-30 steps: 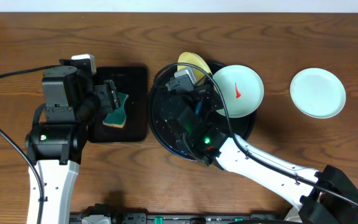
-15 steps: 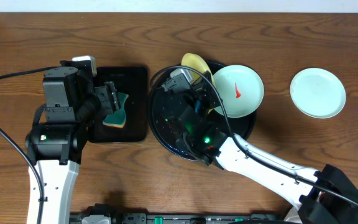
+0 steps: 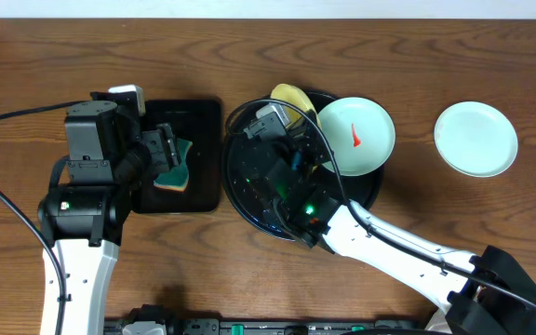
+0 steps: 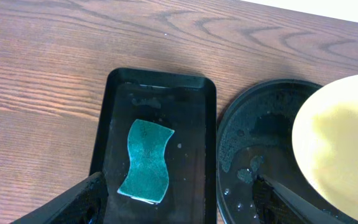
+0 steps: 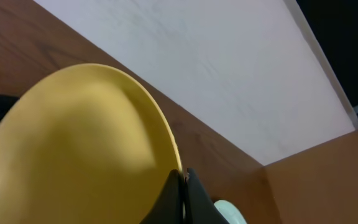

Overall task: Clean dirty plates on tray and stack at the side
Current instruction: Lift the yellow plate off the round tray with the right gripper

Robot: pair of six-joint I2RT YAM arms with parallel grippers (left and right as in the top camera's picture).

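Observation:
My right gripper point(image 3: 296, 119) point(image 5: 183, 182) is shut on the rim of the pale yellow plate point(image 3: 289, 98) point(image 5: 73, 143) and holds it tilted up over the back of the round black tray point(image 3: 249, 191). The yellow plate also shows at the right of the left wrist view point(image 4: 344, 146). A mint plate with a red streak point(image 3: 356, 136) lies on the tray's right side. Another mint plate point(image 3: 475, 139) lies on the bare wood at the right. My left gripper point(image 3: 167, 149) point(image 4: 179, 202) is open above the rectangular tray, over a green sponge point(image 4: 145, 160).
The rectangular black tray point(image 3: 203, 126) point(image 4: 194, 99) sits left of the round tray point(image 4: 260, 143), which has water drops on it. The right arm stretches across the front right of the table. A white wall runs behind the table's far edge.
The yellow plate has hardly moved in my right gripper. The left arm has not moved.

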